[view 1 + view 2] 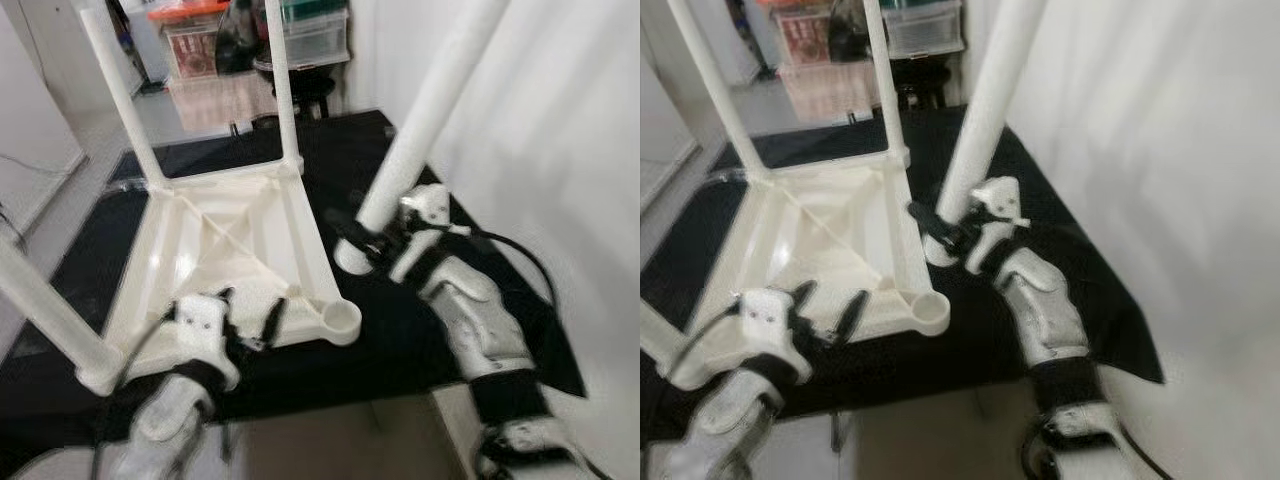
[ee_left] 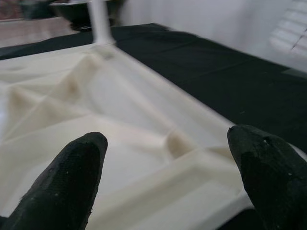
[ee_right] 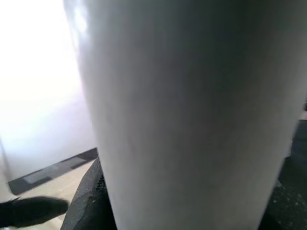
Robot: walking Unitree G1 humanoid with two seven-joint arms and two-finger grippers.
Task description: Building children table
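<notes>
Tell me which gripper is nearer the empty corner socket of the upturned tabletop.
Left. The left gripper hovers open over the tabletop edge, just beside the empty socket. The right gripper is farther off, shut on the loose leg over the black mat.

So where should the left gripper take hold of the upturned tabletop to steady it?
Probably the near rim of the tabletop, from the robot's side: the left gripper already hangs open over that raised lip, beside the empty corner socket, so fingers can straddle it.
</notes>
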